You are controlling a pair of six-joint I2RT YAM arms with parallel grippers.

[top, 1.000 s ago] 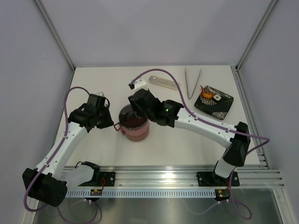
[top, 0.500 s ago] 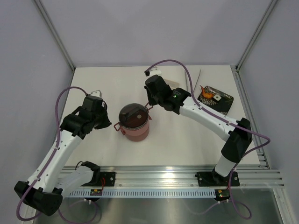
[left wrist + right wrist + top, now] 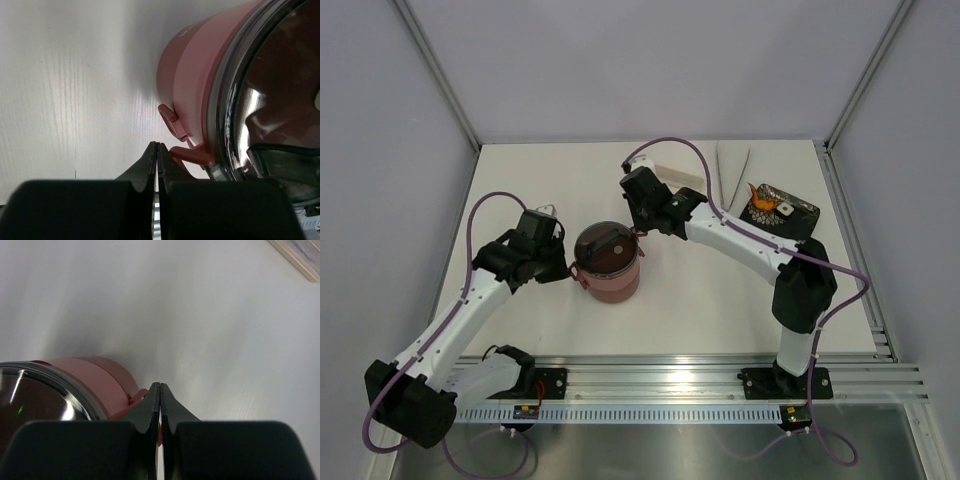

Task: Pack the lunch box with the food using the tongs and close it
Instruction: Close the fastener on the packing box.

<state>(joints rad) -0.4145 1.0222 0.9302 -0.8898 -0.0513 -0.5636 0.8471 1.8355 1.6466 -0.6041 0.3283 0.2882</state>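
My left end effector [image 3: 157, 154] is pinched fully closed with nothing between its fingers. Its tips sit just beside the red latch [image 3: 193, 154] that sticks out from the left side of the lunch box [image 3: 189, 85]; I cannot tell whether they touch it. My right end effector [image 3: 160, 392] is closed and empty too, with its tips close against the red latch [image 3: 136, 397] on the box's far right side.

The lunch box stands in the middle of the counter [image 3: 545, 175], its bowls stacked and the dark top lid [image 3: 607, 247] sitting on them. From the left wrist view the latch looks swung outward, so I judge it is not clamped.

Out at the far right, the orange shrimp-like pieces [image 3: 760, 196] and the small white piece [image 3: 785, 210] lie on the black patterned tray [image 3: 807, 226], well apart from the box. The silver tongs [image 3: 731, 176] lie untouched just left of the tray, beside the beige cutlery case [image 3: 301, 258].

As I read it, the box is being closed, and the lid must still be latched.
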